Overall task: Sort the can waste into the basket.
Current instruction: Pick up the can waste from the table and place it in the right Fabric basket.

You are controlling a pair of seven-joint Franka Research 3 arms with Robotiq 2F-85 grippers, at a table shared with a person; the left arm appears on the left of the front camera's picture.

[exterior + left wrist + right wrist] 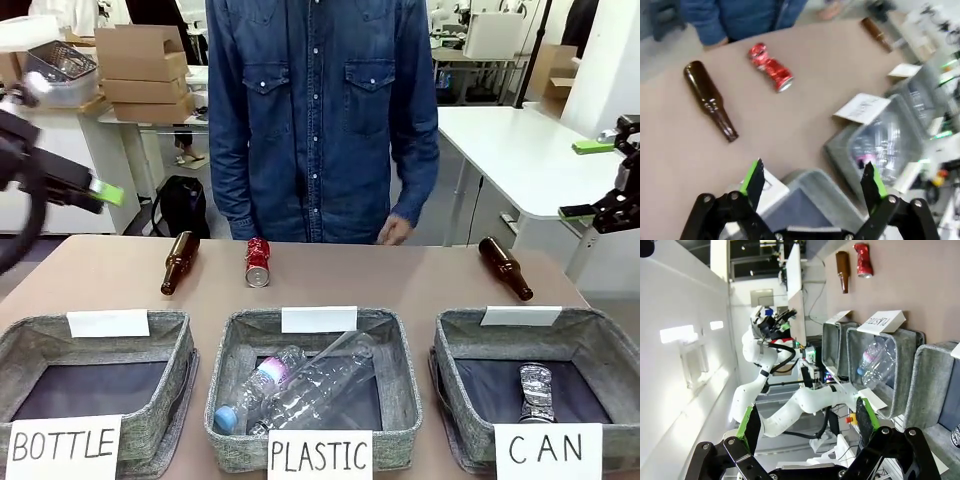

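**Sorting station, one can not yet binned.** The left tool (812, 175) hangs above the surface (400, 285) with its fingers spread wide and nothing between them. The right tool (588, 178) is likewise spread and empty, raised and off to the side. Both postures read as a ready stance, with the jaws opened ahead of a pick.

The red can (771, 73) lies on its side well ahead of the left tool, beyond its fingertips, and well apart from the right tool. Lying flat, it probably offers its dented waist to a grasp from above. The silvery can (536, 392) lies flat in the CAN basket (600, 335), below the right tool, so that half of the sorting appears done. Each basket carries a lettered paper sign on its near wall, evidently so that each class of waste has one destination.

**Count**
- Cans: two, one red and one silvery.
- Brown glass bottles: two. One brown bottle (179, 262) lies nearer the left tool, close beside the red can. A second brown bottle (505, 268) lies nearer the right tool.
- Baskets: three, namely the BOTTLE basket (185, 350), the PLASTIC basket (225, 370) and the CAN basket.
- Clear bottles (320, 385): two, as far as can be made out, both in the PLASTIC basket.
- Tools: two.
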